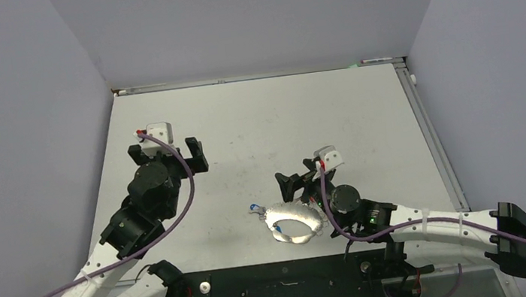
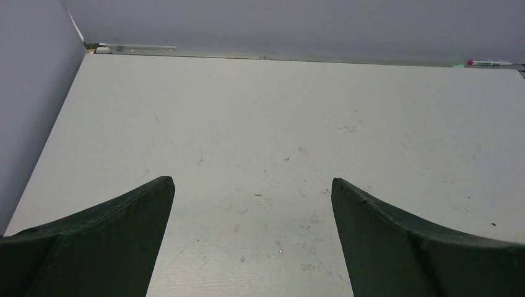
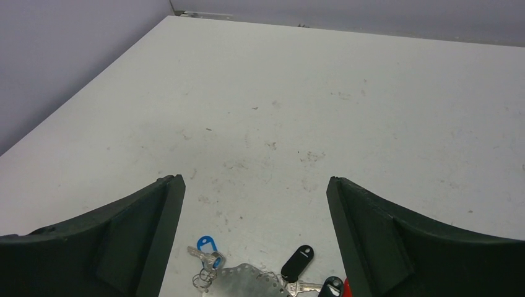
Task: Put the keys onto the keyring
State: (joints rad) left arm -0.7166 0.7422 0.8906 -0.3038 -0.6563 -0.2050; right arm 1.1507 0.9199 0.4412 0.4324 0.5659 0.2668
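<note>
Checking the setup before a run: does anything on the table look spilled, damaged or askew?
Nothing stands out. The keys lie bunched at the keyring near the front of the table, close by the open right pincer; the surface shows only faint scuffs.

Keys [image 1: 255,209] and keyring [image 1: 287,212] together on the table [image 1: 256,119], near its front middle, beside the right arm [image 1: 406,225]

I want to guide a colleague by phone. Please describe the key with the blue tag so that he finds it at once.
On the white table, look near the middle of the near edge, by the right tool, for a silvery heap of keys. The blue tag lies at its left end; others carry a black tag or a red tag.
</note>
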